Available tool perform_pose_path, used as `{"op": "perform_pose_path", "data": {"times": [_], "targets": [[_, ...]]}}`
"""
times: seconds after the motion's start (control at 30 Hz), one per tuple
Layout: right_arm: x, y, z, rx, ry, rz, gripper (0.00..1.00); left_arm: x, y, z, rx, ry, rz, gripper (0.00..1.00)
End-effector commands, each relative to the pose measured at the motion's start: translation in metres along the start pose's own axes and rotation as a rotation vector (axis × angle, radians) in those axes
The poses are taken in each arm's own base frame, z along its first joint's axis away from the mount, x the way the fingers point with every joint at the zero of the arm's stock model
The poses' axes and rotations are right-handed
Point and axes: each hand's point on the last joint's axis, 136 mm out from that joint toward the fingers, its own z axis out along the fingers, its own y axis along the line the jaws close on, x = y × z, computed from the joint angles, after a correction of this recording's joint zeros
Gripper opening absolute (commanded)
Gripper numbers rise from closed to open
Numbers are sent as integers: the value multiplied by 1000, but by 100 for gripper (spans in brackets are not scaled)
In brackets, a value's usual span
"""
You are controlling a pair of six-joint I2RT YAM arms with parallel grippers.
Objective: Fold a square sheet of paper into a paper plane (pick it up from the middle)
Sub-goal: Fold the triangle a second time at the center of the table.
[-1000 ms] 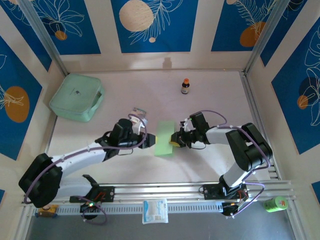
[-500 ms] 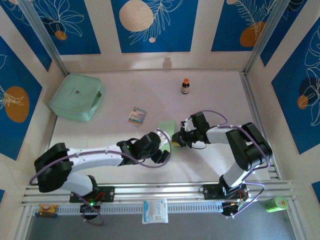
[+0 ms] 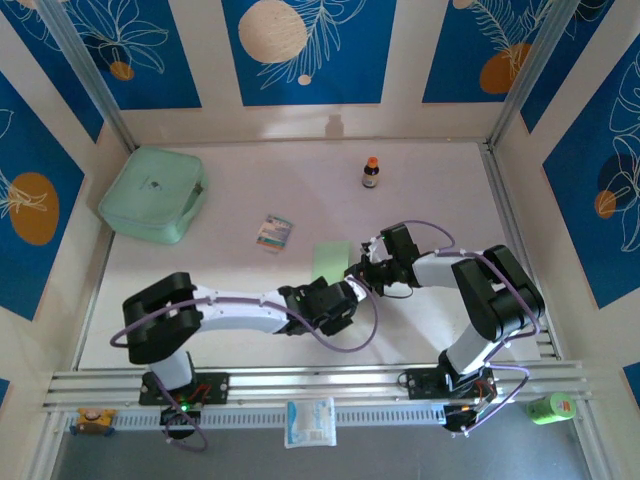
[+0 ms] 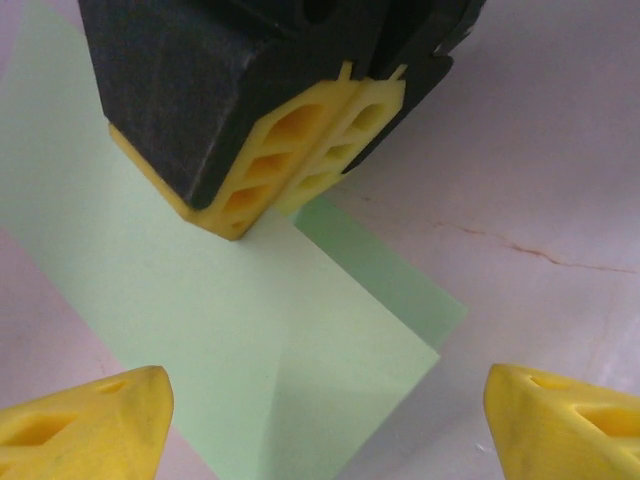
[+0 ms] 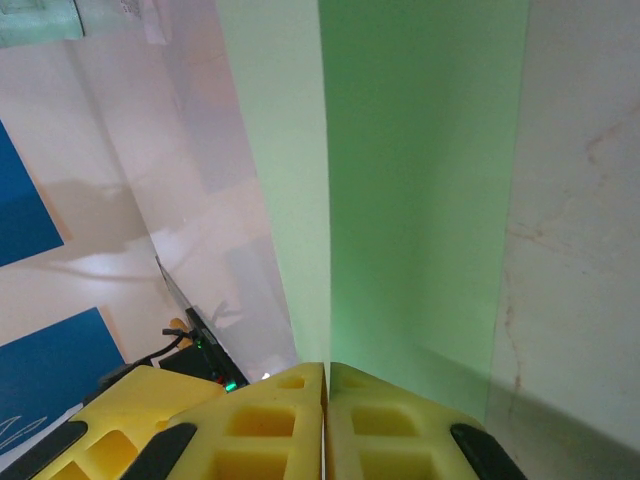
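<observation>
The square sheet of paper [image 3: 331,260] lies pale green near the table's middle, folded over into two layers [image 4: 250,330]. My right gripper [image 3: 358,276] is shut on its right edge, and in the left wrist view its yellow fingers [image 4: 300,160] are pressed together on the paper. In the right wrist view the sheet [image 5: 410,190] runs up from my right gripper [image 5: 325,400], its fold line at the pinch. My left gripper [image 3: 343,296] sits at the sheet's near side. It stands open [image 4: 325,430] with its tips either side of the folded corner, touching nothing.
A mint-green plastic box [image 3: 153,194] sits at the back left. A small striped packet [image 3: 273,232] lies left of the paper, and a small brown bottle [image 3: 371,172] stands behind it. A white packet [image 3: 309,421] and a green can [image 3: 549,407] lie beyond the front rail.
My left arm swung from the paper's left side round to its near side and its jaws opened wide. My right gripper stayed shut on the sheet.
</observation>
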Motion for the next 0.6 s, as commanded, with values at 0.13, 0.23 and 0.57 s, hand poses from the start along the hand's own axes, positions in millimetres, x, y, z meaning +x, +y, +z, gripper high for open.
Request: {"op": "perform_pose_path", "data": {"times": [0.13,0.23,0.57], "targets": [[-1,10,-4,-20,8,-16,9,-1,1,3,-50,26,57,68],[-1,9,-5,-16,8,-14,9,0,1,2,-47,27,56,55],[-1,8,-11,-4,-17,-13,15,-4,-2,-3,-18,1,26,6]]}}
